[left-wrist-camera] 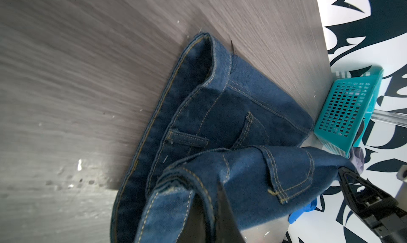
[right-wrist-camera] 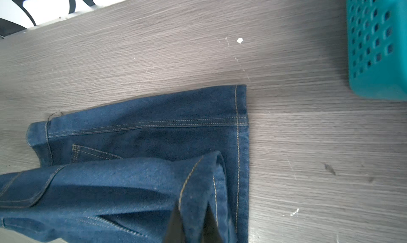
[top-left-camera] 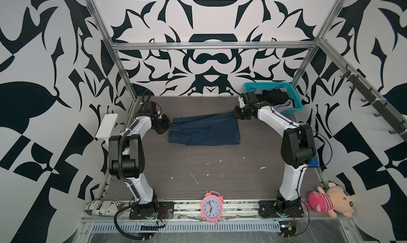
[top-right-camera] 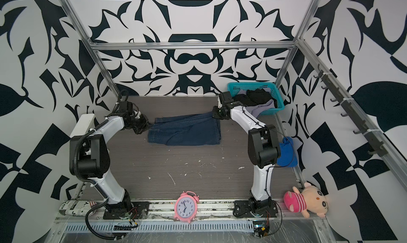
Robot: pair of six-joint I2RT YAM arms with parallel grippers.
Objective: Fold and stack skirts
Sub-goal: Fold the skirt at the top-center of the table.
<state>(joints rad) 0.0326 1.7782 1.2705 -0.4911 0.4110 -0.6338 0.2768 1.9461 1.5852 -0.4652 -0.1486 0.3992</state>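
Note:
The dark blue denim skirt (top-left-camera: 204, 131) (top-right-camera: 185, 132) lies on the grey table, its far edge lifted off the surface and stretched between both grippers. My left gripper (top-left-camera: 170, 123) (left-wrist-camera: 209, 191) is shut on the waistband corner of the denim skirt (left-wrist-camera: 231, 111). My right gripper (top-left-camera: 235, 115) (right-wrist-camera: 191, 205) is shut on the hem corner of the denim skirt (right-wrist-camera: 154, 129). The black skirt (top-left-camera: 275, 96) (top-right-camera: 255, 97) and the lavender skirt (top-left-camera: 286, 106) (top-right-camera: 265, 106) lie crumpled in the teal basket (top-left-camera: 264, 86) (top-right-camera: 248, 85) at the back right.
A pink alarm clock (top-left-camera: 211, 206) stands at the front edge. A pink striped plush toy (top-left-camera: 330, 200) lies front right. A bright blue cloth (top-right-camera: 286, 151) sits behind the right arm. A rolled newspaper (top-left-camera: 103, 207) lies front left, and a white board (top-left-camera: 108, 125) beside the left arm.

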